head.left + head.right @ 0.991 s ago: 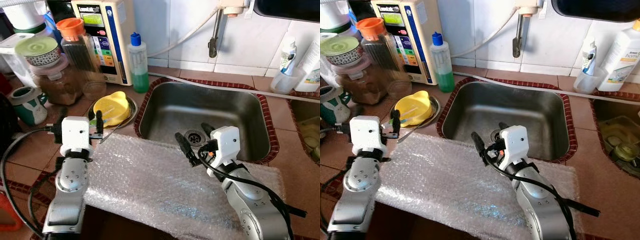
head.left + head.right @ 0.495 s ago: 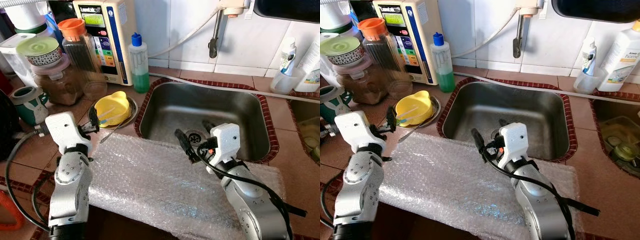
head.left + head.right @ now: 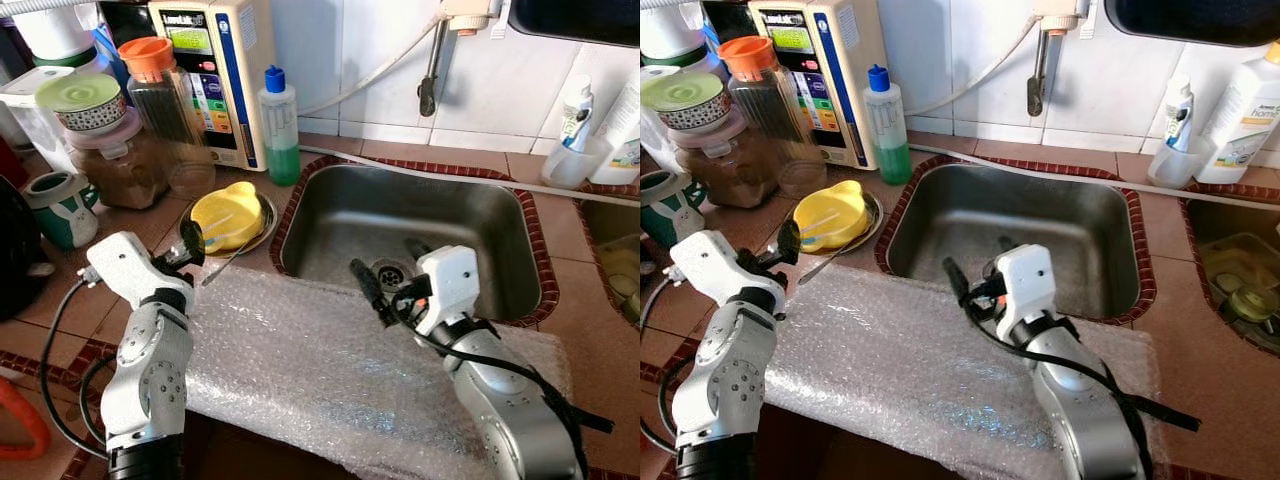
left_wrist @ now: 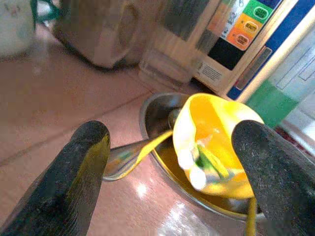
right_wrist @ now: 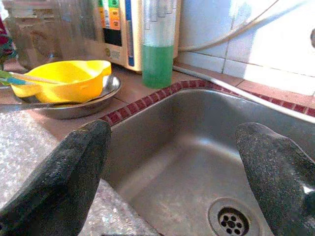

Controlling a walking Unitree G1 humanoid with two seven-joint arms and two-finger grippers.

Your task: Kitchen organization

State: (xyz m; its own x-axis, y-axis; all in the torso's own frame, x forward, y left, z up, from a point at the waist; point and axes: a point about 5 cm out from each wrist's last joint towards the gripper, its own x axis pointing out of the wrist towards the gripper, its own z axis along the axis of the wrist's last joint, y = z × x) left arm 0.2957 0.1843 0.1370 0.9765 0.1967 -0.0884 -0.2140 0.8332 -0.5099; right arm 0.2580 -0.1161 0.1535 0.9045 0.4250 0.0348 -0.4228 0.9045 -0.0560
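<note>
On the counter left of the sink: my left gripper (image 4: 167, 172) hangs just short of the shallow steel dish (image 3: 262, 222), fingers spread wide and holding nothing.
Yellow bowl: the yellow plastic bowl (image 3: 226, 214) sits in that steel dish, with a pale stick and something green inside it, as my left wrist view shows.
Spoon: a long metal spoon (image 3: 222, 267) leans out from the dish toward the bubble wrap.
Bubble wrap: a clear sheet of bubble wrap (image 3: 330, 370) lies flat across the counter's front edge, under both my arms.
Right gripper: my right gripper (image 3: 388, 276) is over the near rim of the stainless steel sink (image 3: 520, 220), fingers parted and empty, the drain (image 5: 230, 222) beyond them.
Behind the dish: a bottle of green liquid with a blue cap (image 3: 279, 125) and a cream appliance with coloured buttons (image 3: 208, 75).
</note>
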